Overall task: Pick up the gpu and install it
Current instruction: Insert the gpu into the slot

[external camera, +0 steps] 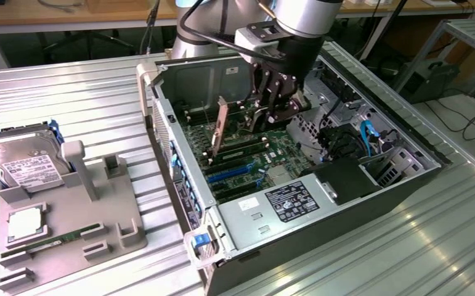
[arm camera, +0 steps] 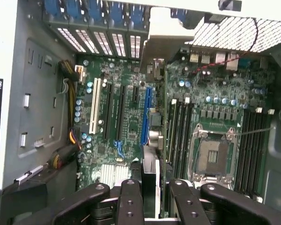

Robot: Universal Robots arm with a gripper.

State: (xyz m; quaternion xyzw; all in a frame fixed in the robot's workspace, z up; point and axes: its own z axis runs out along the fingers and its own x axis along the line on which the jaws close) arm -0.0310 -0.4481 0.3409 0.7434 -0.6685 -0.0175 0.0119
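The hand [external camera: 274,102] is closed on the gpu [external camera: 218,132], gripping its top edge inside the open computer case [external camera: 401,176]. The card stands on edge above the motherboard [external camera: 258,157], at about 9 o'clock from the hand, its long axis parallel to the blue slot [arm camera: 144,115].

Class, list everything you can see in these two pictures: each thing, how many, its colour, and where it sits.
computer case: one, dark grey, open on the metal table.
motherboard: one, green, inside the case.
gpu: one, tan and silver, edge-on, held above the motherboard slots.
expansion slots: several, white, black, blue, on the motherboard.
hard drive: one, silver, on the grey holder.
RAM stick: one, green, lying in the holder.
grey holder: one, the exterior view's left.
gripper: one, black, jaws closed on the gpu.
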